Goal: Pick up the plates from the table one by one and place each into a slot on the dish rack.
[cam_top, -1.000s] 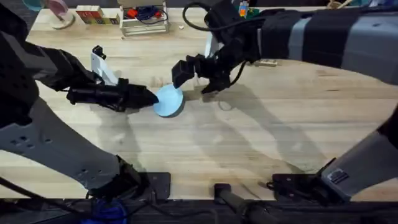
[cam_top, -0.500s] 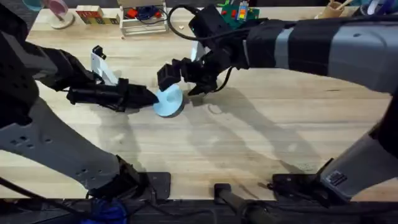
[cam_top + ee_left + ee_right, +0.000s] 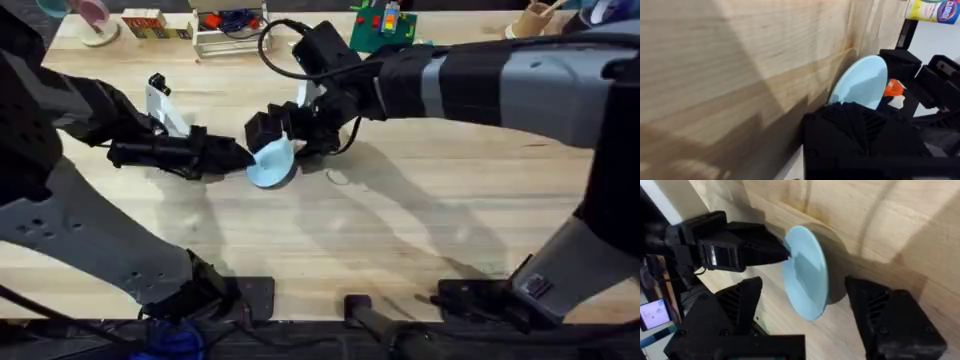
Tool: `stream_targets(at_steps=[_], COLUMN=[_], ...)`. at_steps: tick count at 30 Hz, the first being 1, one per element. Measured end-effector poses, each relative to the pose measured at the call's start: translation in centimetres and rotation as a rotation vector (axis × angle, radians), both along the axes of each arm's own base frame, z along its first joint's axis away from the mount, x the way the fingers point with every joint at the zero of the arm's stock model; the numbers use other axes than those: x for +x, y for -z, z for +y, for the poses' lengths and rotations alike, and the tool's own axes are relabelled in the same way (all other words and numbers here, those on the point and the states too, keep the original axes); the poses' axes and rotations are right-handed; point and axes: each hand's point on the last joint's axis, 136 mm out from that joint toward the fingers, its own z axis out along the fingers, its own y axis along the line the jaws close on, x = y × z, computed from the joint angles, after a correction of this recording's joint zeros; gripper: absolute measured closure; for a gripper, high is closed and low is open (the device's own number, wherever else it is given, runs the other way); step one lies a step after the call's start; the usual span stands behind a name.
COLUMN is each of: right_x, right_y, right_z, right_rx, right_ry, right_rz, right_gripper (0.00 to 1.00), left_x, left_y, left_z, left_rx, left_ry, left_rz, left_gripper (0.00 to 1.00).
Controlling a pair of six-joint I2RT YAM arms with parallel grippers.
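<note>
Pale wooden counter (image 3: pixel 420 230) carries no plate in a rack yet; the left gripper (image 3: pixel 243 158) is clenched on the rim of the light blue plate (image 3: pixel 271 163), held tilted above the counter; the right gripper (image 3: pixel 283 132) stands released around its other edge, so the placing is, I judge, not yet done.

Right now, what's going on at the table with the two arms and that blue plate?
The left gripper is shut on the edge of the light blue plate, holding it tilted just over the table. The right gripper has come in from the other side, its jaws open to either side of the plate, not closed on it. It looks like a handover between the arms.
</note>
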Motion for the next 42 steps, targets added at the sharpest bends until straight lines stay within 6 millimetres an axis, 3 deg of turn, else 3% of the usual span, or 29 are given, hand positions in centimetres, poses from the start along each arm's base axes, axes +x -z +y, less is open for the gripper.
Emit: stream_targets(at_steps=[13,16,23,25,38,42], right_x=[0.01,-0.01,-0.05,-0.07,-0.18,-0.24], right_y=[0.49,0.54,0.60,0.42,0.09,0.18], right_z=[0.22,0.22,0.20,0.32,0.39,-0.50], right_rx=[0.000,-0.002,-0.004,0.010,0.035,0.036], right_ry=[0.013,0.017,0.019,0.017,0.009,0.014], right_rz=[0.016,0.019,0.023,0.031,0.051,0.100], right_gripper=[0.030,0.221,0.858,0.957,0.973,0.972], left_x=[0.00,0.00,0.00,0.01,-0.14,-0.32], left_y=[0.00,0.00,0.00,0.00,-0.12,-0.18], left_z=[0.00,0.00,0.00,0.00,-0.08,-0.15], left_rx=[0.000,0.000,0.000,0.000,-0.004,-0.003], left_ry=[0.000,0.000,0.000,0.000,0.006,0.018], left_rz=[0.000,0.000,0.000,-0.001,-0.001,-0.007], left_gripper=[0.960,0.960,0.960,0.960,0.960,0.961])
